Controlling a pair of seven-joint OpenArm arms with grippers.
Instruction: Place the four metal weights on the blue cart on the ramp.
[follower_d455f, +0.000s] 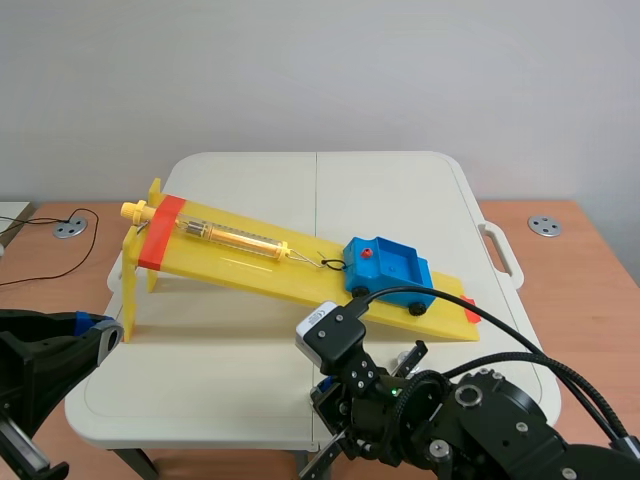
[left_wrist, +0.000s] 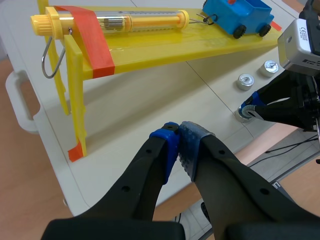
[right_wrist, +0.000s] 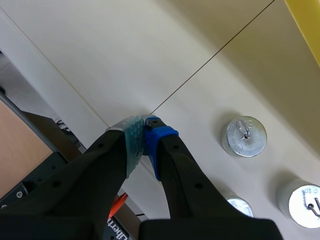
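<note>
The yellow plastic ramp (follower_d455f: 300, 262) holds the open-topped blue cart (follower_d455f: 388, 268) at its low end. Your left gripper (left_wrist: 179, 136), before the ramp's raised end, and right gripper (right_wrist: 144, 131), before its low end, both have fingers pressed together on nothing. Spread the right fingers, then drop over the small round silver metal weight (right_wrist: 244, 136) standing just before the low end, pinching its body, not the hook.
</note>
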